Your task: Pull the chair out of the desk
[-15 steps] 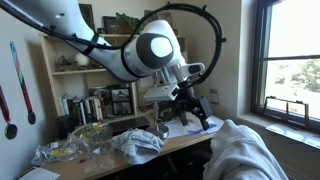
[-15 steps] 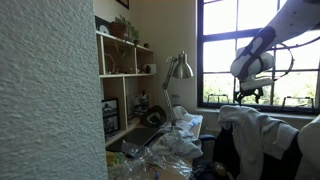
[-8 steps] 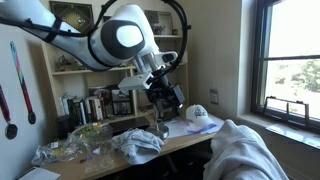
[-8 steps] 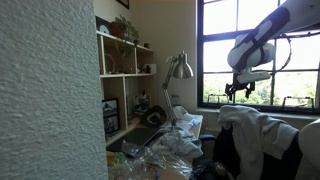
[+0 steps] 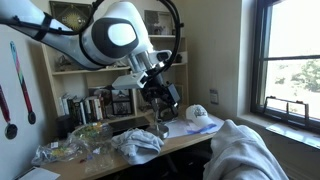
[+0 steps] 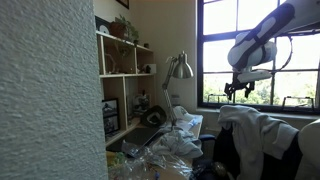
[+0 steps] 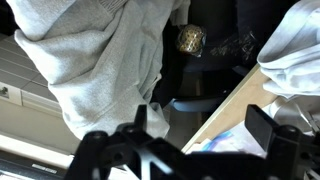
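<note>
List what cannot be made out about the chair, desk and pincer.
Chair: mostly hidden under draped clothes in both exterior views.
Desk: surface buried in clutter in an exterior view.
Pincer: blurred, cut by wrist view's bottom edge.

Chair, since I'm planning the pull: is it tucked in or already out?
Tucked in: the chair, draped in clothing, sits close against the desk edge.
</note>
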Robot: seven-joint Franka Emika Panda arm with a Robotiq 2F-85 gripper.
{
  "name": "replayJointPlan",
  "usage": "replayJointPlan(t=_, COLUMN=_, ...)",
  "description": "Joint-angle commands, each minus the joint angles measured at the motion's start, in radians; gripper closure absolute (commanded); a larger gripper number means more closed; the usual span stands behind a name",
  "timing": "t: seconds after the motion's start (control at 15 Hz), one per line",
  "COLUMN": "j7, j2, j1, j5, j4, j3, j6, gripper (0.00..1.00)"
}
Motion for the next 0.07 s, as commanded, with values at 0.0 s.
replayJointPlan(t=0.0, j7=-0.008, j2=0.001, j1=-0.015, j5=0.01, j4=0.002, j3=0.014, j6=-0.002, gripper=0.0)
